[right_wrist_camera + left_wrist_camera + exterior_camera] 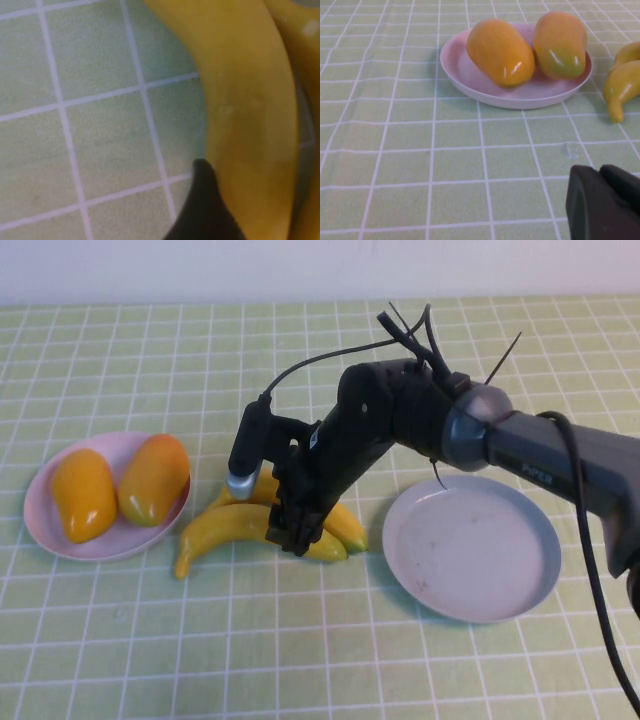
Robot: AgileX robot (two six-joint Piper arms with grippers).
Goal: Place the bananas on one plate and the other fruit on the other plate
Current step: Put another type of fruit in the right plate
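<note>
Glossy mangoes [501, 51] are shining on a smooth pink plate [470, 80]; the checked cloth [300, 640] is looking matt, the bananas [225, 530] waxy.

The high camera is looking down from the robot's side across the whole checked tablecloth [120, 640]. The left wrist camera is sitting low over the cloth, facing the pink plate [470, 75], also showing at the high view's left. The right wrist camera is pressing close on a banana [250, 100], lying at the high view's centre.
</note>
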